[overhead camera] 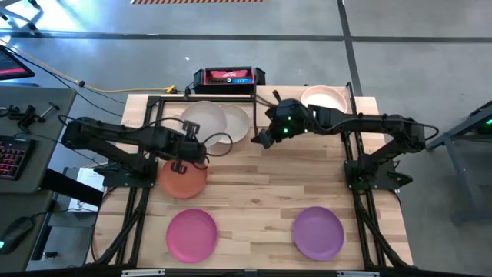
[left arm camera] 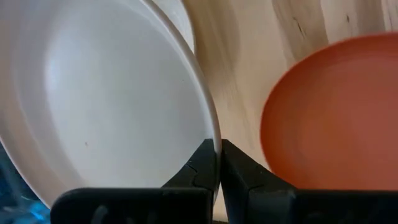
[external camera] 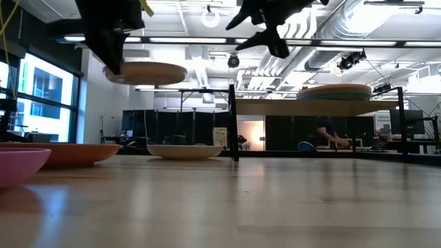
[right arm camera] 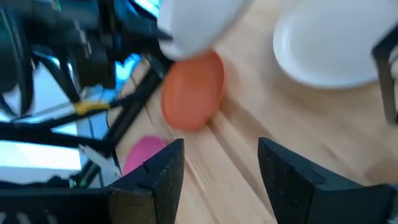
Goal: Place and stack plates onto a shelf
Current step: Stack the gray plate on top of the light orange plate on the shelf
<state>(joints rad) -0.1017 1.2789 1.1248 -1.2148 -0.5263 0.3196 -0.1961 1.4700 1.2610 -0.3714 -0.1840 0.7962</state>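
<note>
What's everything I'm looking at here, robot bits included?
white plate: one, white, held up above the table's far left part
cream plate: one, cream, on the table beside the shelf
coral red plate: one, coral red, on the table at the left
magenta plate: one, magenta, near left
purple plate: one, purple, near right
stacked plates: count unclear, top one pale pink, on the shelf
shelf: one, light wood with black posts, far right
table: one, light wood
box: one, black and red, behind the table
person: one, far off in the room
left gripper: shut on the white plate's rim
right gripper: open, empty, by the shelf
</note>
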